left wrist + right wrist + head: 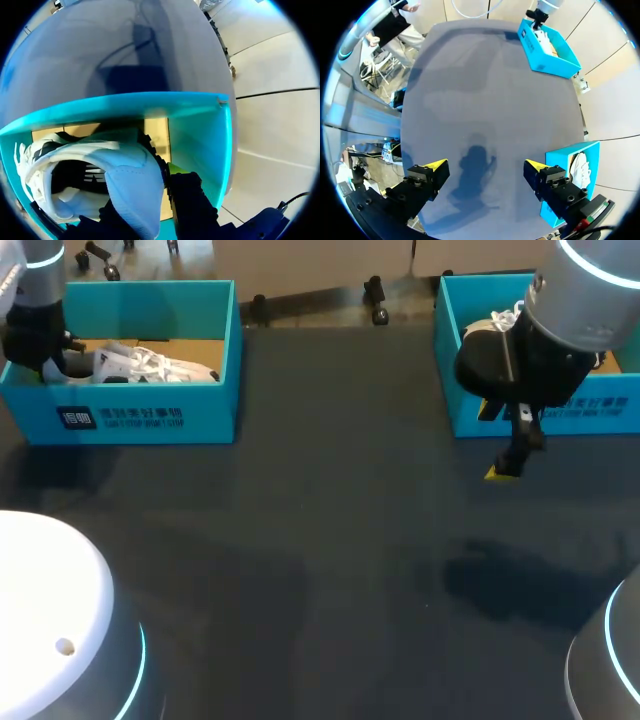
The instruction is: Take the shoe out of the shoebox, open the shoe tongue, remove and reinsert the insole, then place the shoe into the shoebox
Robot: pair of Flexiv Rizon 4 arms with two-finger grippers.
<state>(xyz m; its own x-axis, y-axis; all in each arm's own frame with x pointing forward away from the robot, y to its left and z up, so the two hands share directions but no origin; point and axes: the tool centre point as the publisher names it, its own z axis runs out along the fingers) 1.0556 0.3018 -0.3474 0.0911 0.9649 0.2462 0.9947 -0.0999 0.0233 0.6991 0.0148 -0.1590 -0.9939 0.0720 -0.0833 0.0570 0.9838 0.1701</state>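
Head view: left claw (pixel 58 366) inside shoebox (pixel 150 416), clamping shoe (pixel 152 365); right claw (pixel 485 164) spread.

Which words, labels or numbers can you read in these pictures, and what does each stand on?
Left shoebox front wall: dark logo block and two lines of print, too small to read.
Right shoebox front wall: dark print, partly behind the right arm, too blurred to read.
Nothing else bears print.
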